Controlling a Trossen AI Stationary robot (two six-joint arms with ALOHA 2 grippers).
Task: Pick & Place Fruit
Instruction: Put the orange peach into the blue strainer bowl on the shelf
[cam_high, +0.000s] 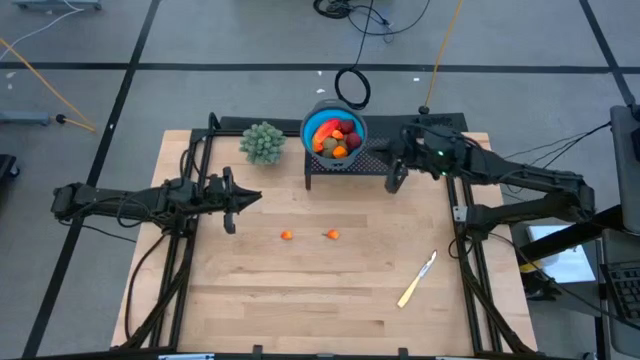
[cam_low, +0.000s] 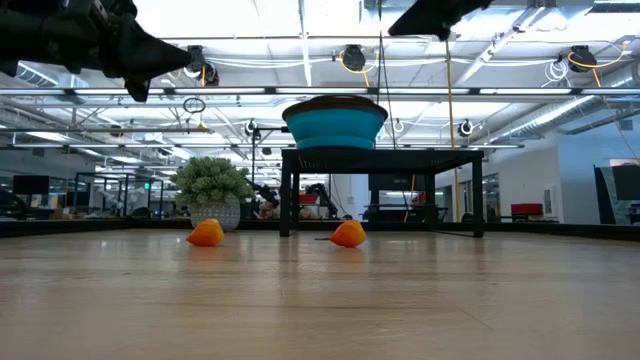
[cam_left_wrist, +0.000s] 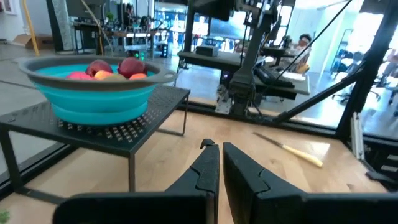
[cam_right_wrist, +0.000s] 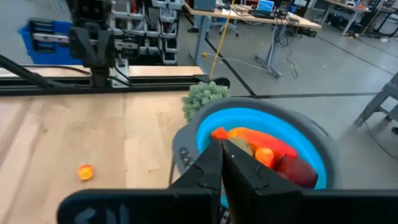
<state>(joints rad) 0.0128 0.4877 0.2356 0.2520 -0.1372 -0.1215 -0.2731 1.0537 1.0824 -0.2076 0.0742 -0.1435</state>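
Most fruit is sitting in the blue bowl (cam_high: 334, 132) while two orange bits (cam_high: 287, 236) (cam_high: 332, 235) are waiting mid-table; left gripper (cam_high: 231, 205) and right gripper (cam_high: 396, 178) are hovering clenched, empty.

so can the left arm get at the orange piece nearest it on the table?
Probably yes. The left gripper hangs above the board, fingers shut, with only bare wood between it and the nearer orange piece. The plant and the bowl's stand sit farther back, out of the way.
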